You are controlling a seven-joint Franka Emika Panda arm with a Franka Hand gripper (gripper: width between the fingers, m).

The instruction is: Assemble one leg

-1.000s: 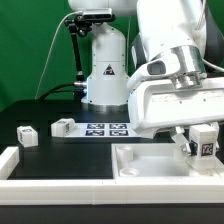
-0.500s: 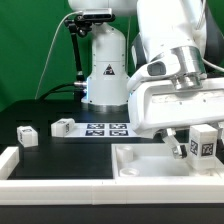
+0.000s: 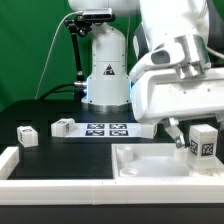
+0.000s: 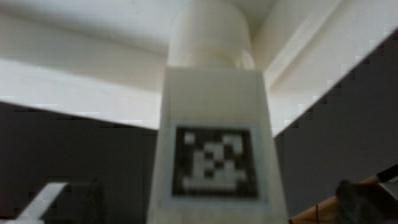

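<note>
Item 1: leg (image 3: 203, 141), a small white plastic block bearing a black-and-white square tag on the face turned to the camera. It stands upright at the exterior view's right, at the near right corner of the panel listed below. In the wrist view the same leg (image 4: 217, 150) fills the centre as a tall white post, tag on its near end, running up into a rounded white top.

Item 2: pincer (image 3: 197, 133) of the white robot arm. Its fingers stand wide apart, 1 dark fingertip (image 3: 180, 141) showing just beside the leg on the exterior view's left, with a slim gap between them; the other finger is right of the block, partly showing at the picture's right edge. Nothing is gripped. In the wrist view a pale finger edge (image 4: 47, 200) shows low at one side, clear of the leg.

Item 3: large flat white square tray-like panel (image 3: 140, 168) with raised rim, lying on the black surface (image 3: 50, 150) below the pincer.

Item 4: 2 further small white tagged blocks, one (image 3: 25, 135) near the exterior view's left edge, one (image 3: 63, 126) a little farther back, apart from each other.

Item 5: marker board (image 3: 106, 129), thin, flat, white, carrying several tags, between the blocks and the arm.

Item 6: white L-shaped rail (image 3: 60, 180) along the near edge of the surface.
</note>
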